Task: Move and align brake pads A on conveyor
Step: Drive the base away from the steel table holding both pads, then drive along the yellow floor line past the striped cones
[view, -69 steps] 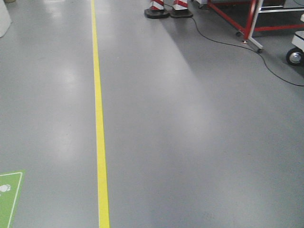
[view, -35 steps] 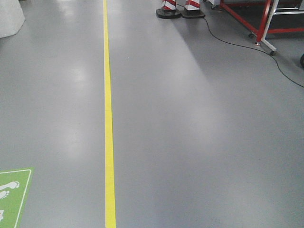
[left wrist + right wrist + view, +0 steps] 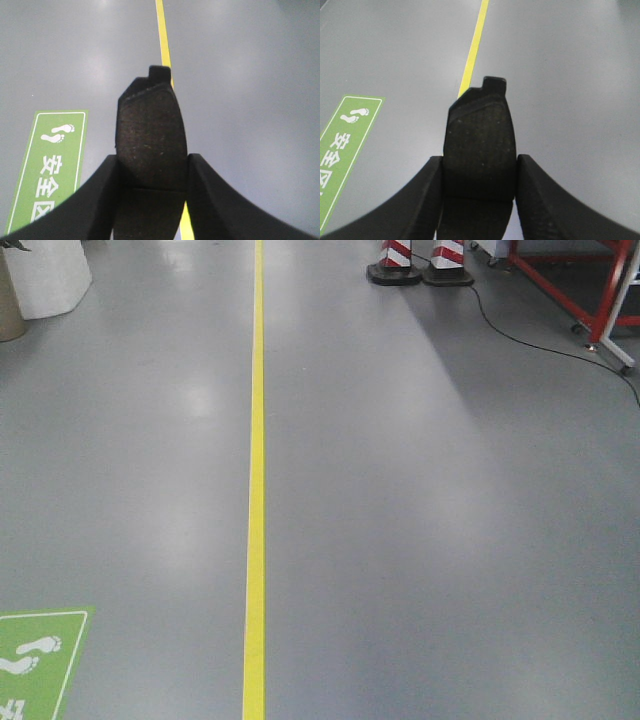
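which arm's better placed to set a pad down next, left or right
Neither yet: the left gripper holds no brake pad, the right gripper none either, both alike with shut jaws over grey floor. No conveyor in view.

Rough, gritty matt gripper fingers, smooth semi-glossy grey floor

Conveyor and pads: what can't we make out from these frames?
- Conveyor: in no view; the front view shows mostly floor.
- Left pad: in no view; the left gripper is empty.
- Right pad: in no view; the right gripper is empty.
- Green floor sign: cut off by the front view's bottom-left edge.
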